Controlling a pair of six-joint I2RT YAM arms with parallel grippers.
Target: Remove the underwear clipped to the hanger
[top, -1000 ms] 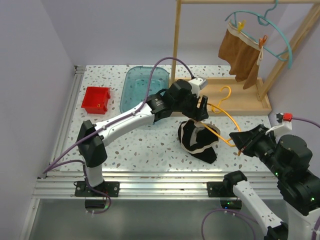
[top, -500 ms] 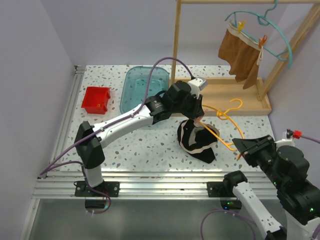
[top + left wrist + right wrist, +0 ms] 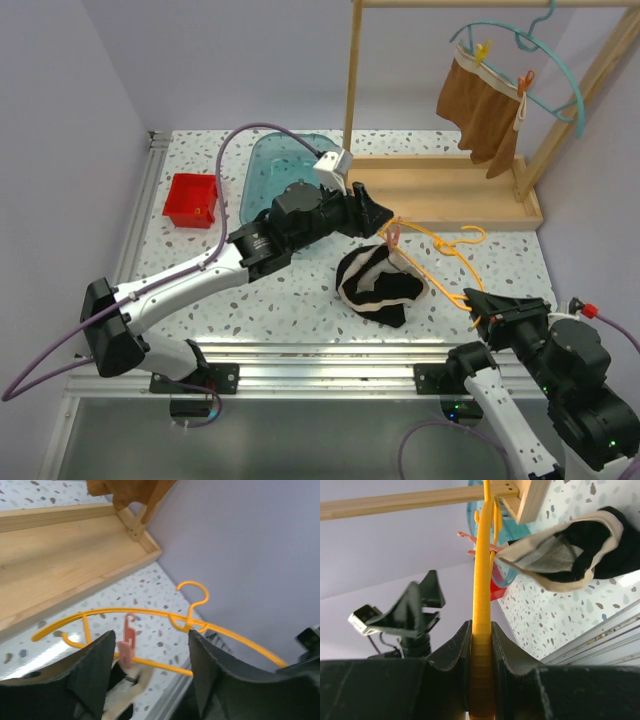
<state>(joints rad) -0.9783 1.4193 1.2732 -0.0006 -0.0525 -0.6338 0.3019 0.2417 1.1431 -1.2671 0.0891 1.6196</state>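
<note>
"So, what surface do the arms work over?"

"A white speckled table (image 3: pixel 290 300), with a metal rail (image 3: pixel 300 365) along its near edge and plain lavender walls (image 3: pixel 60 120) to the left and behind. A red bin (image 3: pixel 193 199) and a clear teal tub (image 3: pixel 280 165) sit toward the far left. A wooden rack (image 3: pixel 450 195) stands on its tray base at the far right."

"And the underwear?"

"The black underwear (image 3: pixel 378 288) hangs crumpled above the table. Its beige waistband rises to a pink clip (image 3: pixel 129 636) on the yellow hanger (image 3: pixel 482 580). The rust-brown underwear (image 3: pixel 480 110) hangs well apart from it, pegged to a teal hanger (image 3: pixel 553 80) on the rack's top rail."

"What are the grippers doing?"

"The right gripper (image 3: pixel 481 630) is clamped on one end of the yellow hanger, holding it high over the table. The left gripper (image 3: pixel 150 645) has its jaws apart with nothing between them, just beside the pink clip."
</note>
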